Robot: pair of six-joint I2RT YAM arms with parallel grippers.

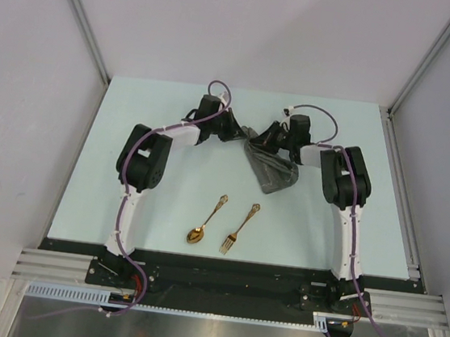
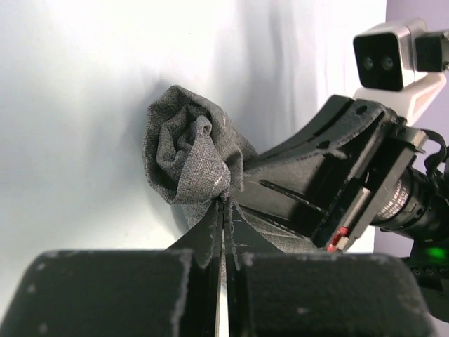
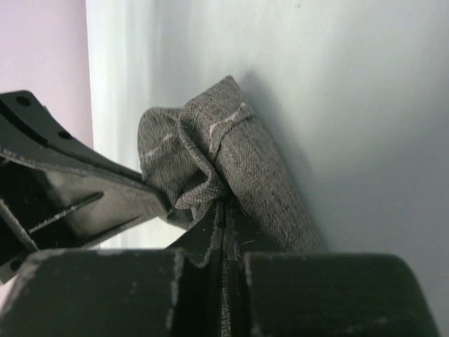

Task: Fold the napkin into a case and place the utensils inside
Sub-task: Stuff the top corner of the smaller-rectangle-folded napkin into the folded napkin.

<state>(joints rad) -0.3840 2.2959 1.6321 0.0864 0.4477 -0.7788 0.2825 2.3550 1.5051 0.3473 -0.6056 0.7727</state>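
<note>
The dark grey woven cloth napkin (image 1: 271, 172) hangs bunched over the middle of the pale bench (image 1: 131, 133). The left end effector (image 2: 224, 205) and right end effector (image 3: 223, 205) are each seemingly pinched onto its edge. We should draw it taut and lay it flat, clear of the small gold spoon (image 1: 204, 221) and small gold fork (image 1: 238, 229) nearby.

napkin (image 1: 269, 169): I see it mid-way across the counter (image 1: 93, 186), toward the far edge, perhaps partly lifted.
spoon (image 1: 205, 222): by the near edge, left of the fork (image 1: 238, 229).
</note>
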